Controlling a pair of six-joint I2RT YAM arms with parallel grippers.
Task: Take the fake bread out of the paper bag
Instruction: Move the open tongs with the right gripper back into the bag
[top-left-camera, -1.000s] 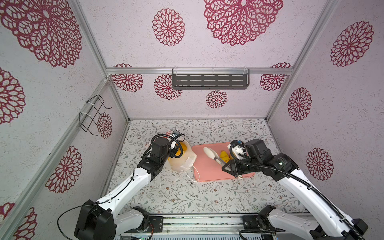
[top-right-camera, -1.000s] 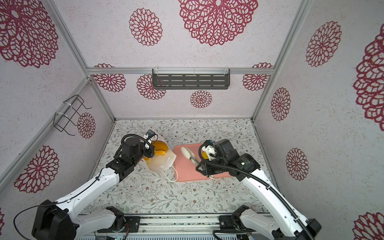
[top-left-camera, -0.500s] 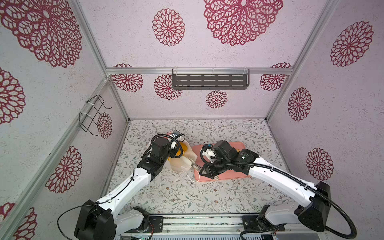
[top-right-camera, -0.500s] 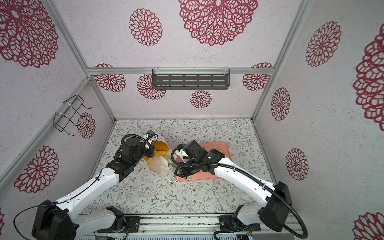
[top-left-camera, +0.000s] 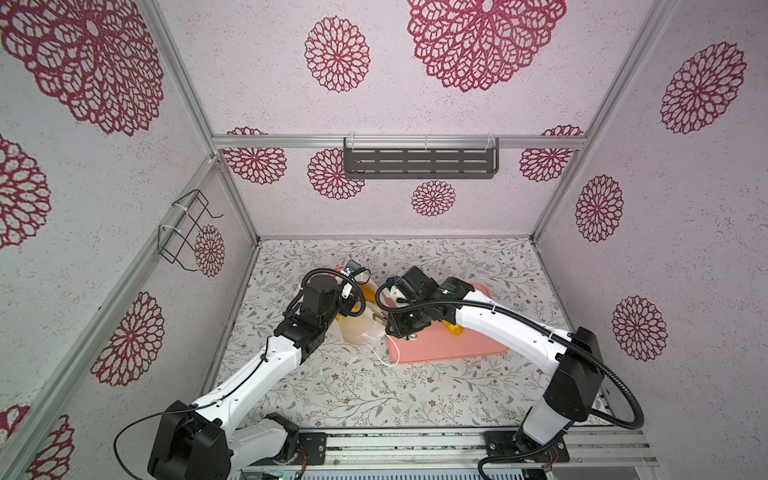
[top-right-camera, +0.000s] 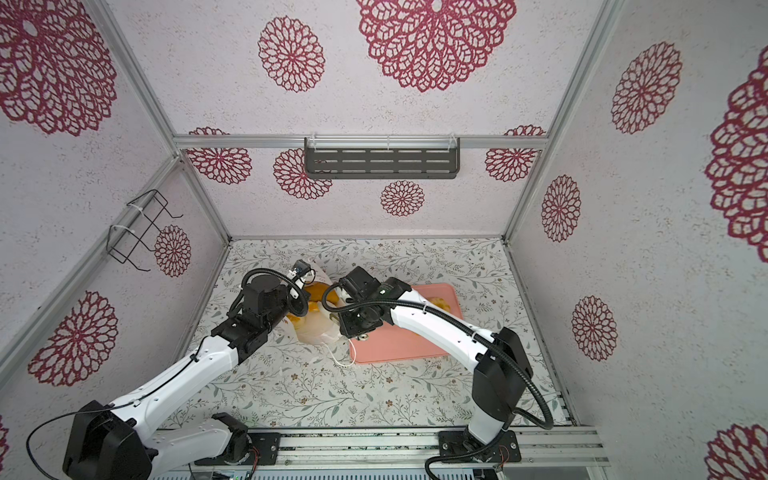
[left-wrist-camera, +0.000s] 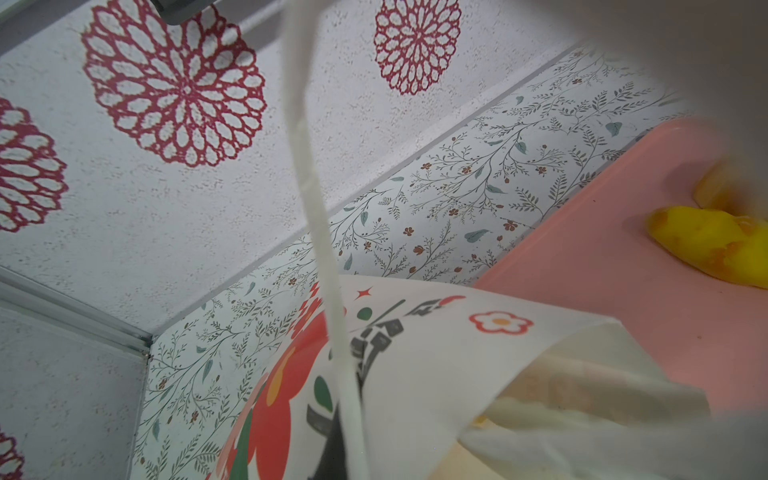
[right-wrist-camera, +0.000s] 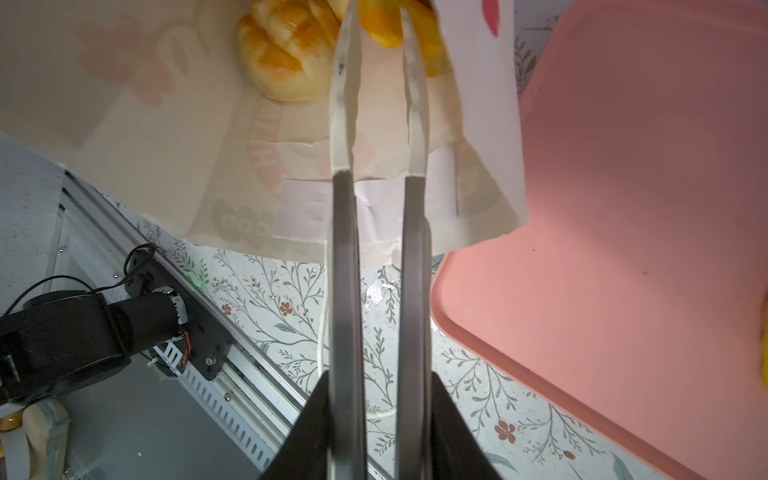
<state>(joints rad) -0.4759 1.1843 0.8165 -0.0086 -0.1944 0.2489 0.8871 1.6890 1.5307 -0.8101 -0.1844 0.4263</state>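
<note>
Jaws first: your right gripper (right-wrist-camera: 379, 12) has its fingers parted by a narrow gap. It reaches into the mouth of the paper bag (right-wrist-camera: 174, 137) with an orange bread (right-wrist-camera: 380, 25) between the tips, but you cannot tell whether they pinch it. Your left gripper (top-left-camera: 352, 297) is closed tight. Judging by the taut cord handle (left-wrist-camera: 316, 208), it seems to hold the bag's mouth up and open. The bag sits tilted on the flowered table (top-left-camera: 353, 395), just beside the pink tray (top-left-camera: 449, 351).

On progress, two pieces of fake bread already lie on the tray: a yellow loaf (left-wrist-camera: 706, 245) and a paler piece (left-wrist-camera: 721, 187) just beside it. A scored round roll (right-wrist-camera: 286, 58) and more orange pieces are left in the bag, so I judge you well short of done.
</note>
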